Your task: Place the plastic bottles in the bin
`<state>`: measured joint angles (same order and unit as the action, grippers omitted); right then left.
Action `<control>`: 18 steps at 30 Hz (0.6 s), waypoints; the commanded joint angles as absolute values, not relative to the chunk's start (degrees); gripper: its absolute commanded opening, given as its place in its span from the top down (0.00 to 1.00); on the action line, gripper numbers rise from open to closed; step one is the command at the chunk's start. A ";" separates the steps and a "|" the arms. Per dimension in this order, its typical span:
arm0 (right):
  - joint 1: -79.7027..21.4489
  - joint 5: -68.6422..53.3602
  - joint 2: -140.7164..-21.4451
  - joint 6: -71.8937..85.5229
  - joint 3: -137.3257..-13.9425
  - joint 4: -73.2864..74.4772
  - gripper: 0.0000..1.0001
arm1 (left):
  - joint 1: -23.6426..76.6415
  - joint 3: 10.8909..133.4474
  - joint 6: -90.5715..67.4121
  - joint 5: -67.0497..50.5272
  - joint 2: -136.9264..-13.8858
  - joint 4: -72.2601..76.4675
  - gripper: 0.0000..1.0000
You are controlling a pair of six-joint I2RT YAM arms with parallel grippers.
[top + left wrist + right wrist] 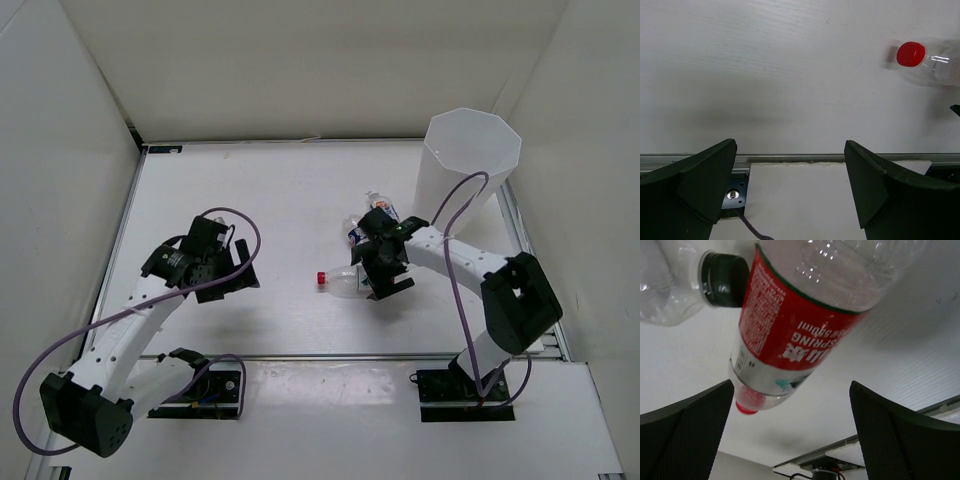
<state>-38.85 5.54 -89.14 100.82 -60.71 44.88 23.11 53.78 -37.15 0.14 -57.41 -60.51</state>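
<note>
A clear bottle with a red cap and red label point(343, 283) lies on the table, its label end under my right gripper point(385, 268). In the right wrist view this bottle point(795, 315) lies just ahead of the open, empty right gripper point(791, 386), between the lines of its fingers and above them. A black-capped bottle point(724, 278) lies beyond it; it has a dark blue label point(356, 233). A white-capped bottle point(379, 204) lies near the bin point(468, 160). My left gripper point(242, 271) is open and empty point(790, 145); the red-capped bottle point(932, 61) shows far to its right.
White walls enclose the table on three sides. A metal rail point(330, 355) runs along the near edge by the arm bases. The bin stands at the back right corner, beside the right wall.
</note>
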 commanded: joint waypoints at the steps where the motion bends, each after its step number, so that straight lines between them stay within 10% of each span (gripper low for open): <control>1: -39.55 5.71 -91.31 106.08 -63.18 43.95 0.00 | 23.47 53.61 -37.44 1.23 -55.03 -63.71 0.00; 8: -40.61 6.24 -95.97 107.31 -63.90 44.47 0.02 | 23.47 53.61 -36.91 2.28 -53.88 -65.30 0.00; 18: -40.61 1.24 -91.33 103.46 -61.26 50.10 0.48 | 23.47 51.94 -37.44 3.34 -53.35 -63.11 0.00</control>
<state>-40.25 3.09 -95.02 104.77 -61.93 46.46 23.11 52.49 -37.12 2.33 -54.41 -64.58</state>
